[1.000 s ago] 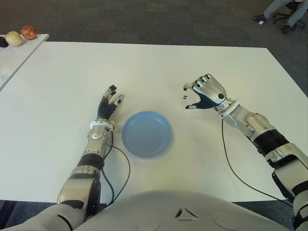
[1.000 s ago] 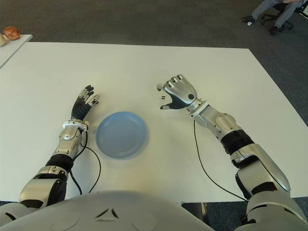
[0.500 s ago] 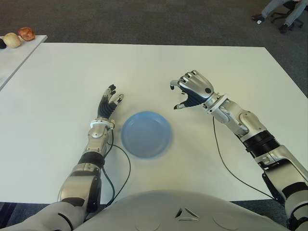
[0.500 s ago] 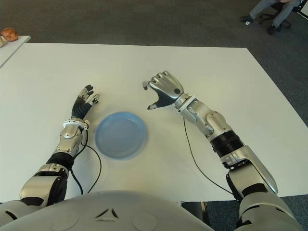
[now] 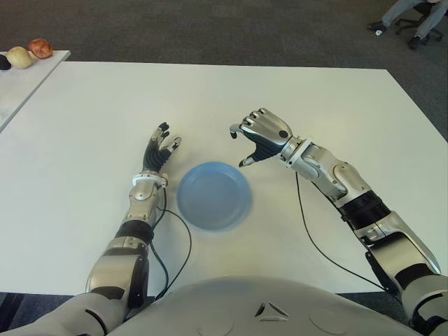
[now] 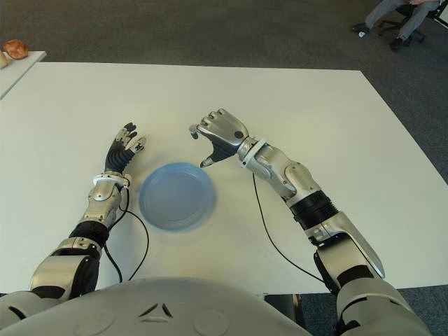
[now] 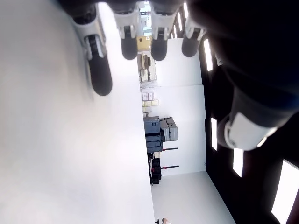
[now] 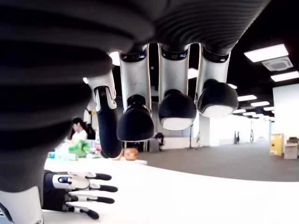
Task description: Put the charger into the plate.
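White table carries the blue plate; the empty, curled right hand hovers just beyond it.

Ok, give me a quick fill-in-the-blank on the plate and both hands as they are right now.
1. The plate on the white table is ___ in colour.
2. The left hand lies open on the plate's ___ side.
3. The right hand is by the plate's far right rim, its fingers ___ with no charger seen in them.
4. The plate holds ___.

Missing words: blue; left; curled; nothing
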